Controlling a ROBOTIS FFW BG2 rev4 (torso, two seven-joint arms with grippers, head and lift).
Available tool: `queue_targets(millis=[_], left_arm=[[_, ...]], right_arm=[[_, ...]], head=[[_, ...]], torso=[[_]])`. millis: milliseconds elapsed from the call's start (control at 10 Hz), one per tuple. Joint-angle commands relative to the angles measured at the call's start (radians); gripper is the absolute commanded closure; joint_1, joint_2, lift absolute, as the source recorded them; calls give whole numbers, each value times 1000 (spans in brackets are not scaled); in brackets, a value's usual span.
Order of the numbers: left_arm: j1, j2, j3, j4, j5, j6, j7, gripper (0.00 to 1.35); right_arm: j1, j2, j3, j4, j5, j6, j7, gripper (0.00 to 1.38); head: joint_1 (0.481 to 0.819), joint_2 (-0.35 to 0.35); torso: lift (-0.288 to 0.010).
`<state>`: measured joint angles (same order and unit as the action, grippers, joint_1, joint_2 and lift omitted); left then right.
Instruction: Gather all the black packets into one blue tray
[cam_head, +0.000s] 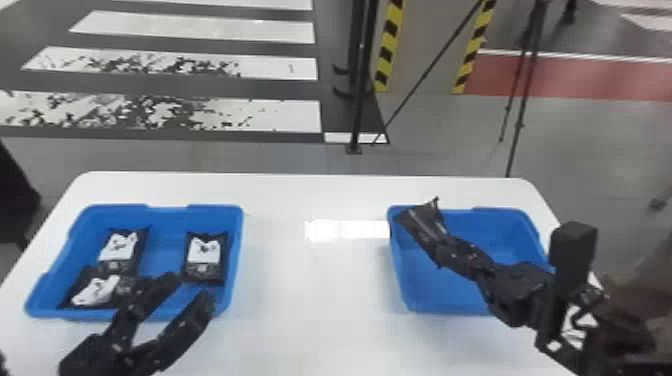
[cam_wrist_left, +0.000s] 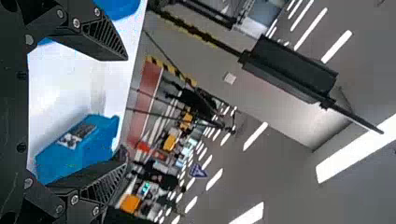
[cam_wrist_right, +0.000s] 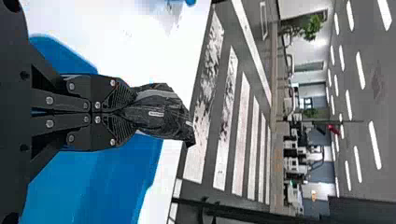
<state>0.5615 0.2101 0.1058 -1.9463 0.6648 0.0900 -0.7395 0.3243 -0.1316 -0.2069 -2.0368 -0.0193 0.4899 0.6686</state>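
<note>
Head view, and the white table (cam_head: 310, 305) is stretching between the two sets of jaws: that's looking like the big gap to cross, if the left tray (cam_head: 160, 220) is being used for gathering, as I'm guessing. That tray is lying beyond and to the left of the left jaws; the right tray (cam_head: 430, 290) is sitting below the right ones.

The left gripper (cam_head: 191, 288) is hanging over its tray's near right corner, jaws parted, gripping nothing, and there's trouble brewing! It's crowding the way in, so an incoming right arm is risking a knock.

Now the right gripper (cam_wrist_right: 123, 110): jaws clenched, pinching a black packet (cam_wrist_right: 161, 112) by one end, the rest jutting past the tips over the tray's far left part. That end-only hold is inviting a swing or a slip, and a low path is asking for a snag on either rim.

Three more packets (cam_head: 205, 255) are lying beyond and left of the left jaws, so a careless release is threatening a pile-up, the new one sliding askew.
</note>
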Motion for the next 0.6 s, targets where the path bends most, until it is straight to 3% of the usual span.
queue_targets(millis=[0, 200, 500], left_arm=[[-130, 20, -88, 70, 35, 133, -23, 251], [-279, 23, -170, 180, 105, 258, -64, 252], [-402, 18, -255, 315, 276, 256, -66, 256]], right_arm=[[29, 7, 49, -21, -25, 1, 6, 1285], [49, 7, 89, -63, -33, 1, 25, 1285], [93, 4, 143, -161, -66, 1, 52, 1285]], head=[[695, -87], [695, -110], [695, -111]], torso=[[-110], [-110], [-110]])
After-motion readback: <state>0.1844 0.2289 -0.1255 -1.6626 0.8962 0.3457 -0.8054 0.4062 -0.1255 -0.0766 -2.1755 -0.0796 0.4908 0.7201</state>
